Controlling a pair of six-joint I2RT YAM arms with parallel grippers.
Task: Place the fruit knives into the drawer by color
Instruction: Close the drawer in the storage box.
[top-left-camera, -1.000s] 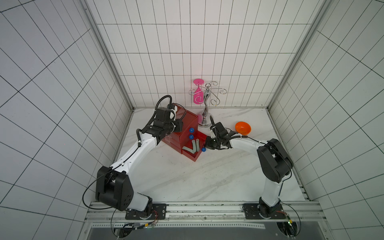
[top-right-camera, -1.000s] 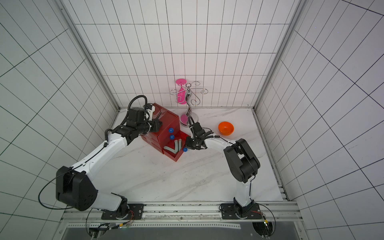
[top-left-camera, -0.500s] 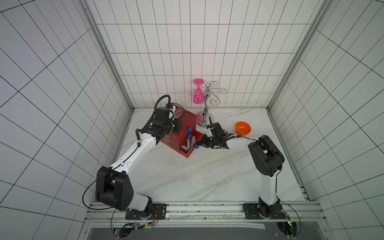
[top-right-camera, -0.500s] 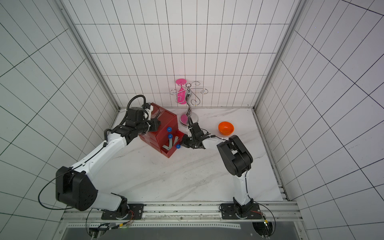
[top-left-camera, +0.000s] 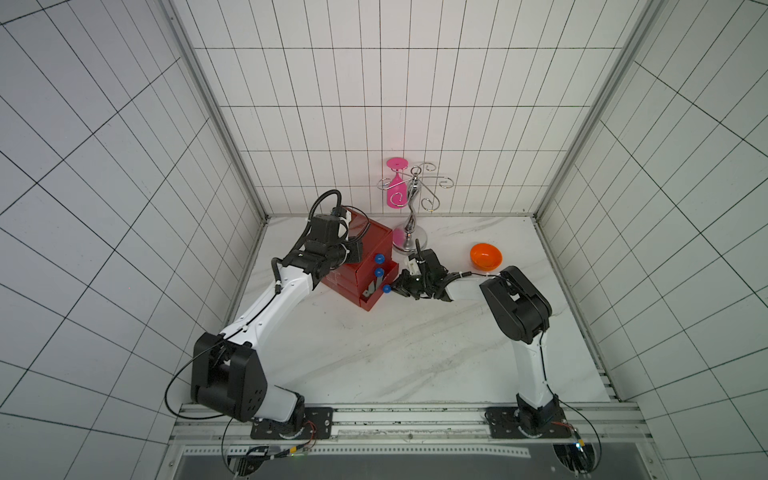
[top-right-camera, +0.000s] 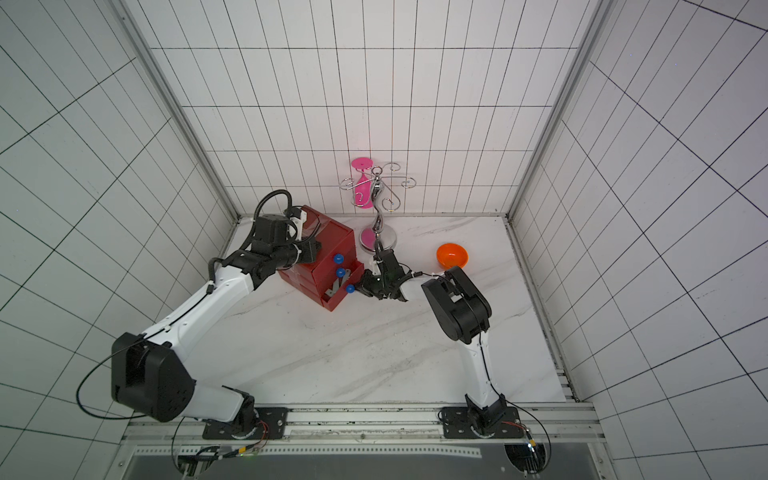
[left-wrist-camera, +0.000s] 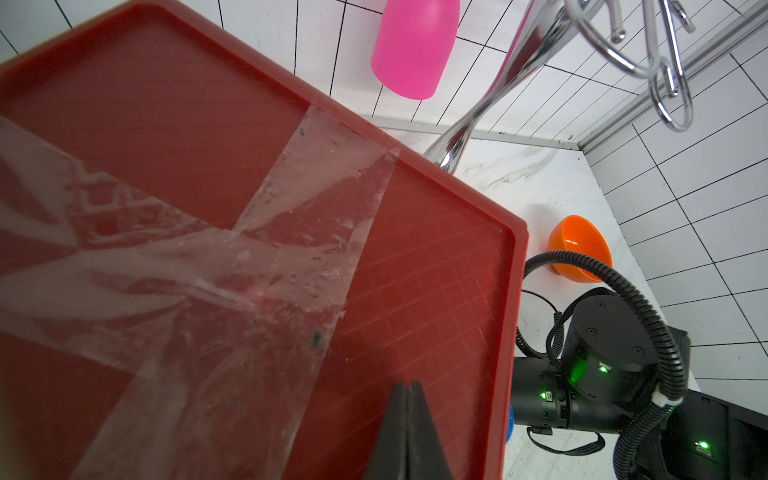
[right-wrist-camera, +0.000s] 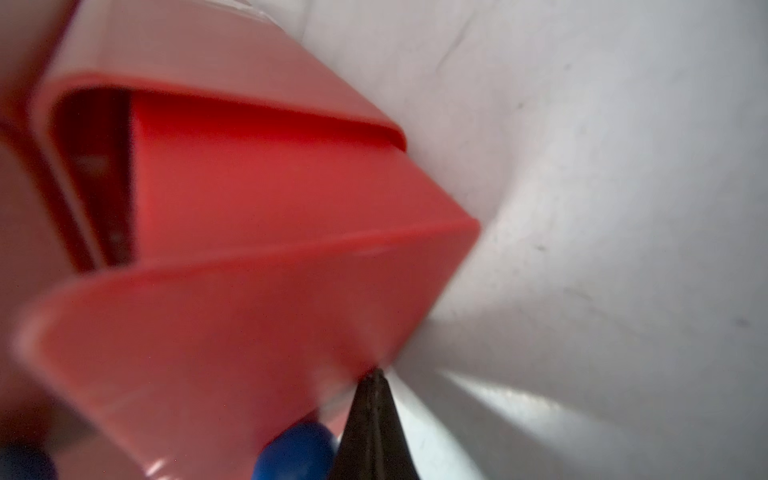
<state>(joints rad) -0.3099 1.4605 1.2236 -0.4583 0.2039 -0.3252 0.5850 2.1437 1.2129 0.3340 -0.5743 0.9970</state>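
Fruit knives (top-left-camera: 371, 287): grey, in part-open bottom tray (top-left-camera: 376, 302)
L gripper (left-wrist-camera: 409, 390): clenched, empty, over lid (left-wrist-camera: 187, 145)
R gripper (right-wrist-camera: 376, 378): clenched, empty, by blue knob (right-wrist-camera: 297, 449)
Drawer chest (top-left-camera: 376, 249): prob light, slick plastic; you brace lid, push tray front

I find wide free room over the front half of the bench (top-left-camera: 374, 357). Near the back left corner the drawer (top-left-camera: 376, 239) blocks passage, its bottom part pulled out. The chrome stand (top-left-camera: 409, 216) and the orange bowl (top-left-camera: 485, 255) narrow the back edge.
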